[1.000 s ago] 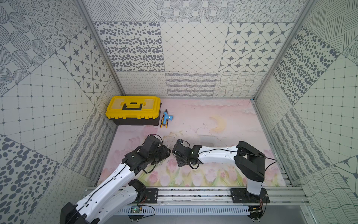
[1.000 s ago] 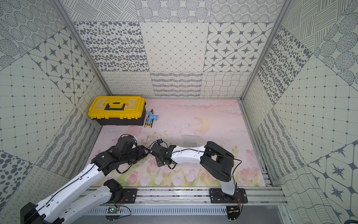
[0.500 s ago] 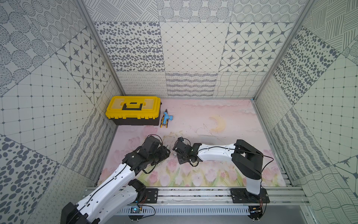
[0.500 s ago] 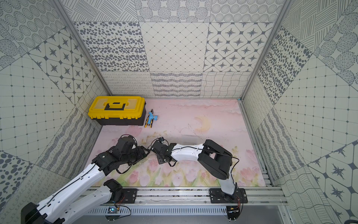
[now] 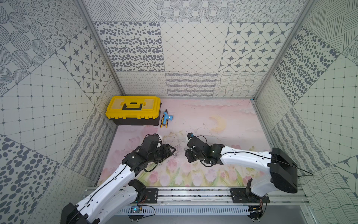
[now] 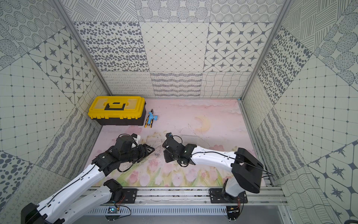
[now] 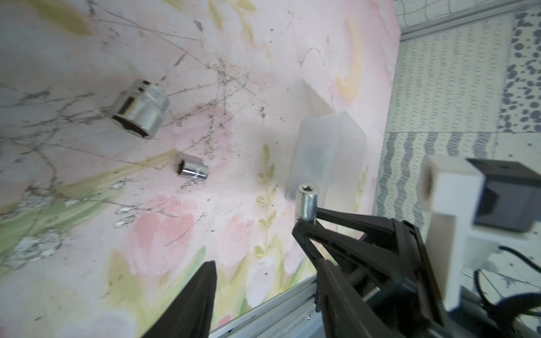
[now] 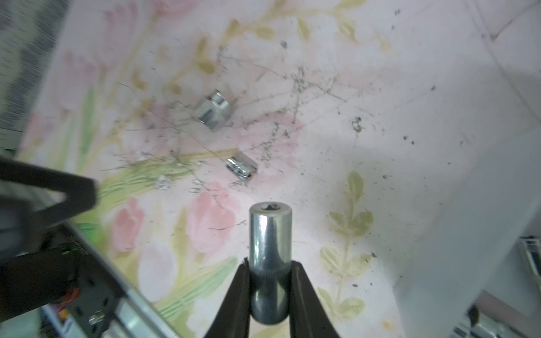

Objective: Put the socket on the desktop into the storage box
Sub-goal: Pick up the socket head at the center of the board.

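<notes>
Status of the task: one socket is lifted, others are already in the box.

Right gripper (image 8: pixel 270 263): jaws clamped on the lower end of a slim socket (image 8: pixel 270 231), which stands up from the fingertips, clear of the desktop (image 5: pixel 193 116). I read this as a firm hold, since the jaws meet the steel on both sides.

Left gripper (image 6: pixel 148 154): jaws apart and empty, low over the desktop left of centre, pointing toward the right gripper.

Box (image 7: pixel 328 146): it rests on the desktop right of centre, just beyond the right gripper on the far side. In a top view it shows only as a faint frosted outline (image 6: pixel 190 138). The frosted wall blurs the inside, but metal sockets show in it past the wall.

Position of the slim socket: near the box but, by my reading, short of its rim and not over the opening.

Remaining on the desktop: a large socket (image 7: pixel 140 109) and a small socket (image 7: pixel 193 169), both lying on their sides between the two grippers, apart from each other.

Work left, as I judge it:
1. Carry the slim socket over the box and release it.
2. Pick up and store the small socket.
3. Pick up and store the large socket.
</notes>
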Robot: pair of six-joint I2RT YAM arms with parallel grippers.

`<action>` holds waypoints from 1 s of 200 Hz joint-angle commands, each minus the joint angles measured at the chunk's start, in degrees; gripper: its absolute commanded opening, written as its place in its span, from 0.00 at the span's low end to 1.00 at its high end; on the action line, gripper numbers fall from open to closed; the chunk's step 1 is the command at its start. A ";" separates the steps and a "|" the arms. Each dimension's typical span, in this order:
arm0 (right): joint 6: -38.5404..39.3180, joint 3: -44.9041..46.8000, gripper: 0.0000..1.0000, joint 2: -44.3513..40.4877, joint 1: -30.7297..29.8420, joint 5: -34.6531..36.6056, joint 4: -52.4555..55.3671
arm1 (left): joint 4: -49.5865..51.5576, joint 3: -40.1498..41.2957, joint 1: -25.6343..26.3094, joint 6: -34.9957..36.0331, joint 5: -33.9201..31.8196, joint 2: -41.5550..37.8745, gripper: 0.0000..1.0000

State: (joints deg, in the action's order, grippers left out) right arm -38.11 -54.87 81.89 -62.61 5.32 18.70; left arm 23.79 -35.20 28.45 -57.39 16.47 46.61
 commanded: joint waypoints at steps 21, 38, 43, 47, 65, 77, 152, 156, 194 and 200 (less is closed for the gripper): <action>-0.73 6.65 0.00 -15.48 1.67 -10.35 -8.84 | -24.77 -2.39 0.33 -9.04 19.79 -2.16 0.63; -2.37 10.31 0.00 -21.22 4.31 -15.40 -12.05 | -28.90 -2.68 1.27 -10.22 22.46 -1.65 0.64; -2.93 11.54 0.00 -22.64 5.10 -17.50 -13.65 | -29.57 -2.76 1.70 -10.34 22.92 -1.26 0.64; -3.38 12.48 0.00 -23.74 5.56 -19.01 -14.92 | -29.92 -2.77 2.04 -10.36 23.21 -1.02 0.64; -4.15 14.70 0.00 -27.66 6.72 -22.04 -16.92 | -29.99 -2.79 3.60 -9.93 23.52 0.59 0.64; -4.43 15.14 0.00 -28.83 7.38 -23.30 -17.03 | -30.29 -2.55 4.62 -9.68 23.16 1.13 0.63; -6.89 15.04 0.00 -26.04 8.10 -29.43 -22.04 | -36.10 -2.00 6.91 -11.27 23.70 5.45 0.49; -7.08 15.20 0.00 -26.01 8.12 -29.55 -22.47 | -35.97 -1.98 6.94 -11.31 23.67 5.64 0.45; -8.29 16.08 0.00 -25.34 8.04 -30.30 -24.79 | -36.20 -1.34 7.02 -11.47 24.78 7.25 0.32; -8.54 16.33 0.00 -25.30 8.08 -30.26 -25.27 | -36.79 -1.08 7.02 -11.65 25.07 7.51 0.29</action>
State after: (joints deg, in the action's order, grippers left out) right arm -45.47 -39.46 56.36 -54.65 -23.46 -0.30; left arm -6.87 -36.93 35.14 -68.45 38.24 52.75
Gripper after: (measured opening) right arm 0.227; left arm 0.327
